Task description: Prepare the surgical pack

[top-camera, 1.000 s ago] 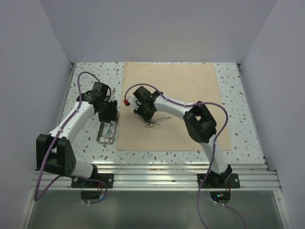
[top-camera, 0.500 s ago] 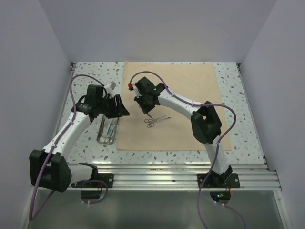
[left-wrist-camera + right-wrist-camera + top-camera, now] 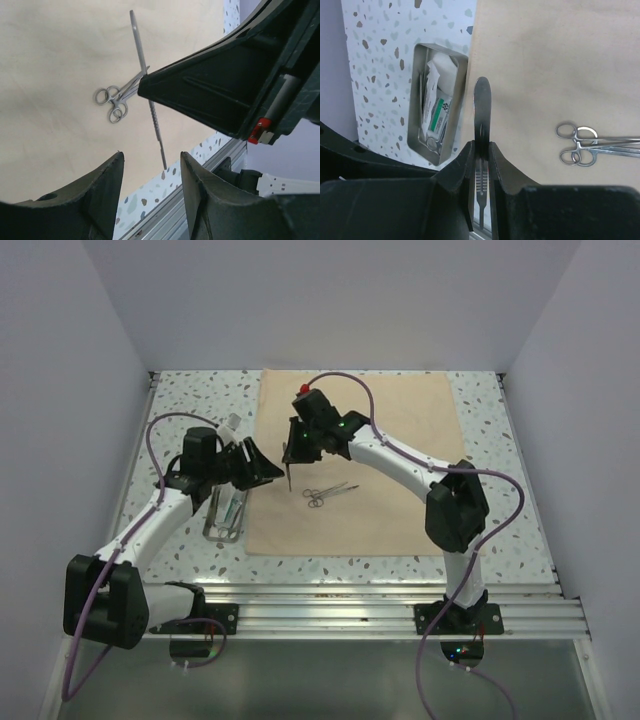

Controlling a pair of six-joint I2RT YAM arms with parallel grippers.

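Beside the cloth point(image 3: 380, 440), the tray point(image 3: 416, 100) holds packets point(image 3: 436, 112); right claw point(image 3: 481, 147) pinches a scalpel point(image 3: 481, 100), left claw point(image 3: 152, 156) gapes empty.

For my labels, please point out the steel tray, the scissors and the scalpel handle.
steel tray point(image 3: 415, 95): right wrist view, left wall.
scissors point(image 3: 578, 145): right wrist view, finger rings.
scalpel handle point(image 3: 481, 102): right wrist view, flat upper end.

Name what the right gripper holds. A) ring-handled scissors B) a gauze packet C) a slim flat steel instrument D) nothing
C: the right gripper is pinched on the slim flat steel instrument, while the ring-handled instruments lie loose on the cloth.
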